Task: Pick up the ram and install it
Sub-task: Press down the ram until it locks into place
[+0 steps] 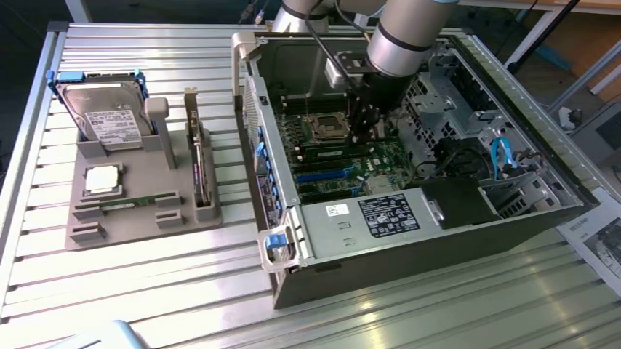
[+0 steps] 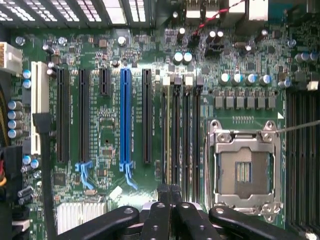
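Observation:
A ram [image 2: 168, 135] stands edge-on in one of the memory slots beside the empty processor socket [image 2: 243, 170]. It appears as a thin green strip [image 1: 325, 152] on the motherboard in the exterior view. My gripper [image 2: 170, 194] is shut, fingertips together right over one end of that ram; I cannot tell whether they touch it. The gripper [image 1: 367, 134] reaches down inside the open computer case. Another ram [image 1: 126, 203] stands on edge in the grey holder on the exterior view's left.
The grey holder [image 1: 185, 218] also carries a hard drive [image 1: 107, 116], a silver processor [image 1: 103, 179] and an upright expansion card [image 1: 199, 171]. Case walls [image 1: 254, 109], the drive cage [image 1: 466, 109] and cables [image 1: 499, 156] close in around the arm. A blue card slot [image 2: 125, 120] runs parallel to the memory slots.

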Tool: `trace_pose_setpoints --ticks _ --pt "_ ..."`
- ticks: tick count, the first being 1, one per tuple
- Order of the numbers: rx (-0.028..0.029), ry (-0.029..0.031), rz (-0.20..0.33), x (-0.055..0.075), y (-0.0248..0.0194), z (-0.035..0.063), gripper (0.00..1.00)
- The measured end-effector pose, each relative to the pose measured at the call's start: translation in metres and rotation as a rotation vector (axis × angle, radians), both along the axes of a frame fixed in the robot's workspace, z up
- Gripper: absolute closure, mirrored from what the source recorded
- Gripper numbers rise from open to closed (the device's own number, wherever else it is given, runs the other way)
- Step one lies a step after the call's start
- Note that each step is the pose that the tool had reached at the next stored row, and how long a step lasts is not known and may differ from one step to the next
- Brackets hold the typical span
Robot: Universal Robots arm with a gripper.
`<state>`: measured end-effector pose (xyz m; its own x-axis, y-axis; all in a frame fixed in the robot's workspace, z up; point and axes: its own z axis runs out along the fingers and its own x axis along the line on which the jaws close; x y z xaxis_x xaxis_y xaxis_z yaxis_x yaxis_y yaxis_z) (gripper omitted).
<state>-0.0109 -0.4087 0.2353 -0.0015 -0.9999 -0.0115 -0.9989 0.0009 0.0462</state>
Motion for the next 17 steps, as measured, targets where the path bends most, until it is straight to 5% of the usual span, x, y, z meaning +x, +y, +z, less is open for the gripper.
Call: trace_pose_setpoints --ticks 10,17 --pt "0.0001 -0.0011 0.000 -0.024 0.0000 0.0000 0.90" --pt "0.0000 -0.0010 0.000 -0.026 -0.0001 -0.0005 0.90"
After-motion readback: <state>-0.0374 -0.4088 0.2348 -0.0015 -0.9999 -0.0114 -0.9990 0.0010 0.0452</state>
